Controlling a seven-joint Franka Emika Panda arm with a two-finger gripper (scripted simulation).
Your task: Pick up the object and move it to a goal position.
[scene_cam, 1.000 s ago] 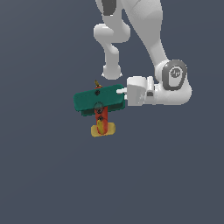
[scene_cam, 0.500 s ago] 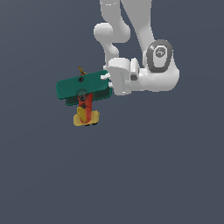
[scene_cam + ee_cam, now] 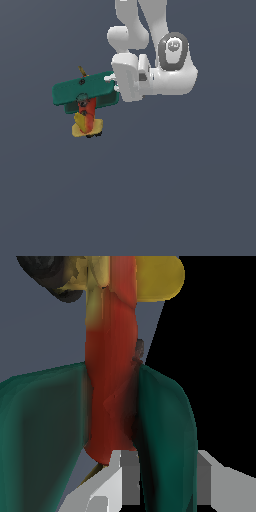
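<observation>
Grey backdrop; biplane (image 3: 85, 97) wing edge clamped between jaws (image 3: 113, 80).

The toy biplane (image 3: 85, 98) now sits farther toward the exterior view's left and slightly higher — carried with the gripper (image 3: 113, 84), whose arm has swung leftward too.

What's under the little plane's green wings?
Under the green wings hang the plane's red body and yellow tail, then only plain grey background. The gripper holds one wing end, and its fingertips are partly hidden there.
</observation>
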